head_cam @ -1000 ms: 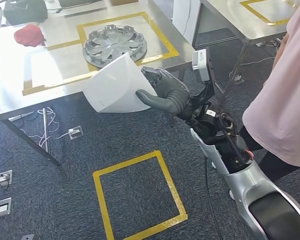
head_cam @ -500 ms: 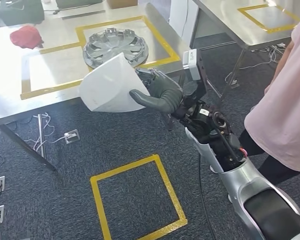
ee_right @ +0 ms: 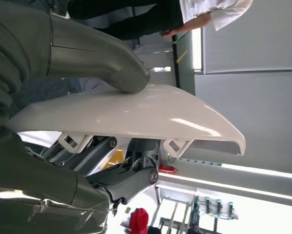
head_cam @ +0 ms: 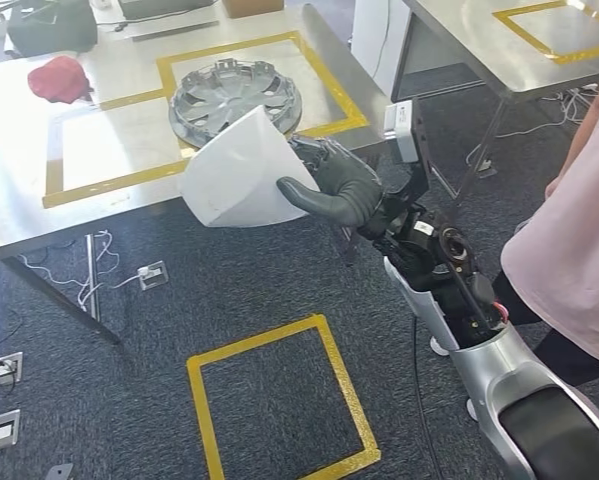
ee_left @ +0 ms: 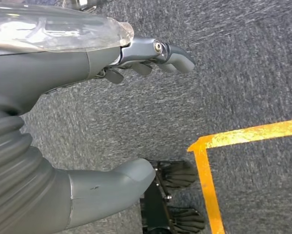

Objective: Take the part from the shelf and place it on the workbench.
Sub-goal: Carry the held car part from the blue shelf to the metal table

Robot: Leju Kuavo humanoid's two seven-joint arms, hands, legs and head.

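Carry to bench: white curved plastic panel (head_cam: 239, 172) held at one edge only; slip risk.
Head view: right hand (head_cam: 340, 183) clamps the panel's near edge, thumb on top; the panel hangs over the front edge of the steel bench (head_cam: 24, 190), just short of the silver wheel cover (head_cam: 234, 92). Could knock the cover or set down half off the bench.
Left wrist view: left hand (ee_left: 100, 122) empty, fingers apart, over carpet.
Right wrist view: thumb (ee_right: 111, 63) presses the smooth face; it may pivot.
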